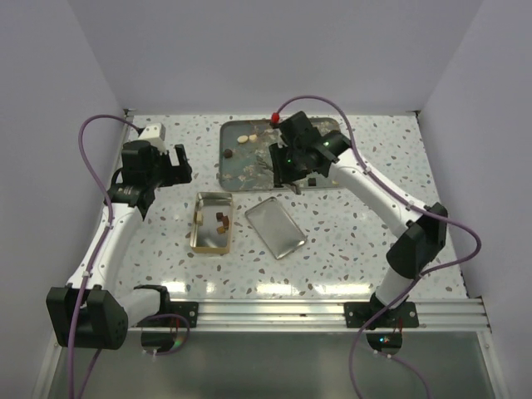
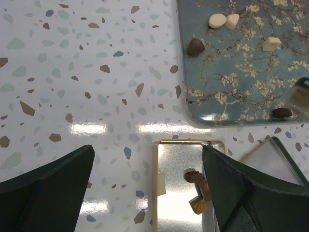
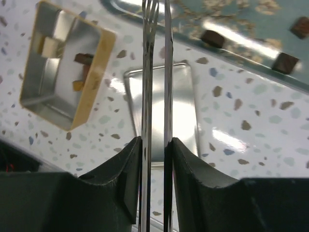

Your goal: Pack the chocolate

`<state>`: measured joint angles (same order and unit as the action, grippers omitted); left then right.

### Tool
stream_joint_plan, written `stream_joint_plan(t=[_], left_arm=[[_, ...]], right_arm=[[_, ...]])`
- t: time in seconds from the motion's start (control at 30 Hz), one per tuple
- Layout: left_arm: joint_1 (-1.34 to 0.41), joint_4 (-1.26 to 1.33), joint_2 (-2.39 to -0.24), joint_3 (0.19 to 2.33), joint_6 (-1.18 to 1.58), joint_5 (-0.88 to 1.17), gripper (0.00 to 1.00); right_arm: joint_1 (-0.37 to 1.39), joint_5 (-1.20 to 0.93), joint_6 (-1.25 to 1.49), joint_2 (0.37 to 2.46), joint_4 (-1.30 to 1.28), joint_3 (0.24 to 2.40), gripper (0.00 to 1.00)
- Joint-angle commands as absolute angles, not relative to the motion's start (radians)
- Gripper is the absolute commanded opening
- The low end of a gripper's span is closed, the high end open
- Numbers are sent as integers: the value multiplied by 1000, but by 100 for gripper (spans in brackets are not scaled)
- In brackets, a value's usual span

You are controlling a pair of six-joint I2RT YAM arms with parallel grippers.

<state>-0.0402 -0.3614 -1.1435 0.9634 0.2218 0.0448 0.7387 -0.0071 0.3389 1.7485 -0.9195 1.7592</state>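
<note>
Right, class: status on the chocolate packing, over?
Left gripper open, right gripper shut on tongs. Chocolate: some in tin, some on tray. Lid clear beside tin.

tin (image 1: 207,240): gold metal, mirror-bright inside
lid (image 1: 275,227): bare shiny metal
your tweezers (image 3: 147,87): polished metal
tabletop (image 1: 332,241): glossy terrazzo, glare

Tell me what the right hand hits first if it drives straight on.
Likely the teal tray near its front rim, met by the tongs in the right hand; depth is unclear.
</note>
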Motion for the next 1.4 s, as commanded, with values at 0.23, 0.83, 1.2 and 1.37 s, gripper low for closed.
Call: stream_joint_plan(t=[0.23, 0.83, 1.2, 1.37], left_arm=[[-34, -325, -1131, 973, 222, 54, 100], [-34, -328, -1123, 969, 219, 49, 100], [-34, -330, -1112, 963, 215, 43, 100], [-34, -333, -1111, 965, 213, 40, 100]], right_arm=[[537, 201, 373, 1601, -916, 1605, 33], [503, 272, 462, 1677, -865, 1511, 38], [476, 201, 506, 1717, -789, 1456, 41], [469, 187, 511, 1739, -775, 1463, 41]])
